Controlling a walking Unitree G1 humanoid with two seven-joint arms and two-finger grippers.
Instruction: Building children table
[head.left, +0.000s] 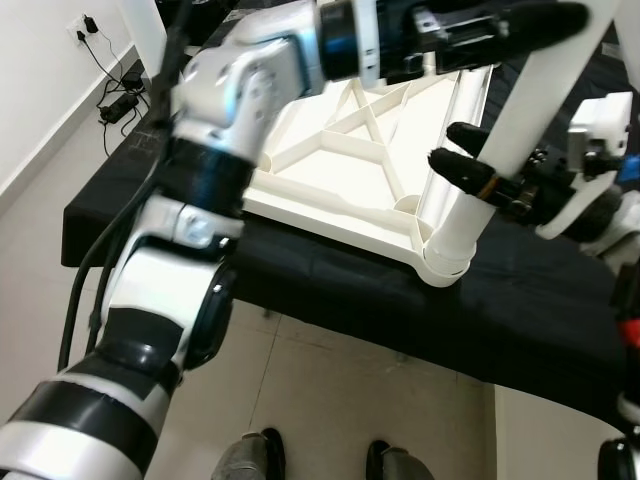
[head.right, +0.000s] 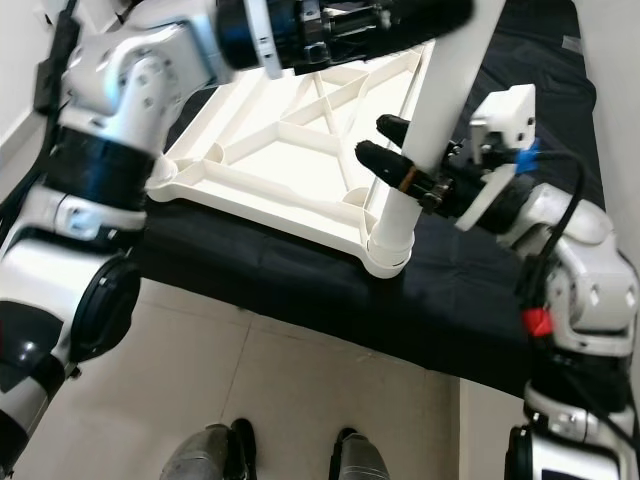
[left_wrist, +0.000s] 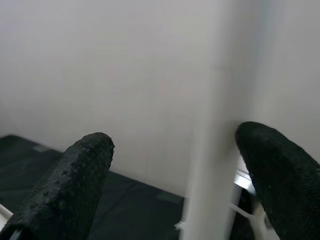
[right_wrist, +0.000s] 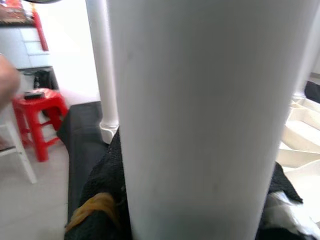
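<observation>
Lay upside down on the black cloth-covered surface (head.left: 520, 300): white ribbed plastic tabletop (head.left: 350, 150), one corner near the surface's front edge. Stood tilted in that corner's socket: white round plastic table leg (head.right: 425, 130). Clasped the leg low down, just above the socket: right gripper (head.right: 395, 148), black fingers (head.right: 385, 160) on either side of the tube. Reached across higher up: left gripper (head.left: 510, 25), fingers spread apart in the left wrist view, the leg between them. Stood on the floor beyond the surface: red plastic stool (right_wrist: 37, 112).

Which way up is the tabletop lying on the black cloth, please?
Upside down: the tabletop shows its ribbed underside, with a leg standing in the near corner socket, held by the right hand.
</observation>
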